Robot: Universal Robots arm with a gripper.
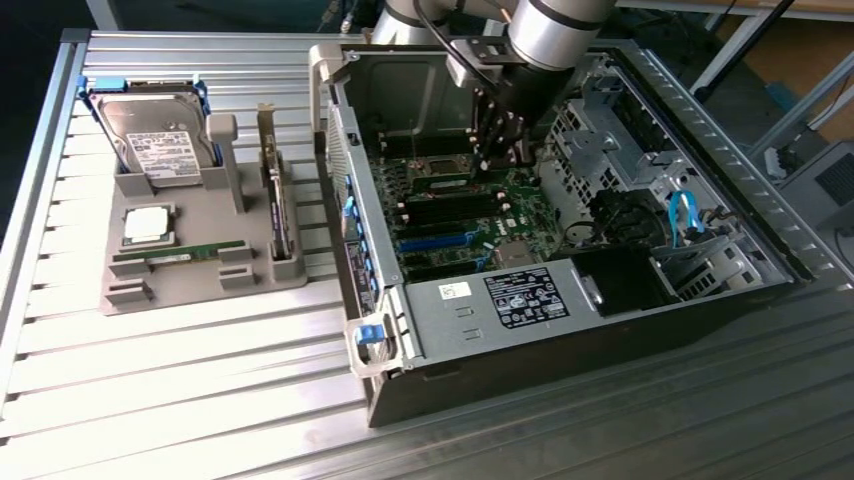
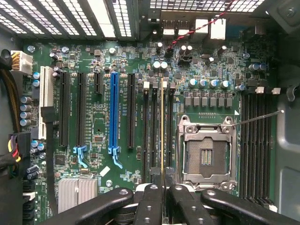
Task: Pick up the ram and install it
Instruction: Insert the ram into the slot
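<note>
Your black gripper (image 2: 162,194): fingers clamped on the slim ram (image 2: 162,131) stick, held edge-on | long axis: parallel to the black memory slots (image 2: 153,131) | below: green motherboard (image 2: 98,122)

- I saw the flat motherboard (image 2: 103,117) was dark green, dotted with silver capacitors.
- One long plastic expansion slot (image 2: 113,112) was bright blue; its neighbours were black.
- The slim ram stick (image 2: 162,126), edge-on, looked tan-gold.
- The moulded gripper (image 2: 163,187) was black.
- The ribbed metal table (image 1: 174,400) was pale grey, striped.
</note>
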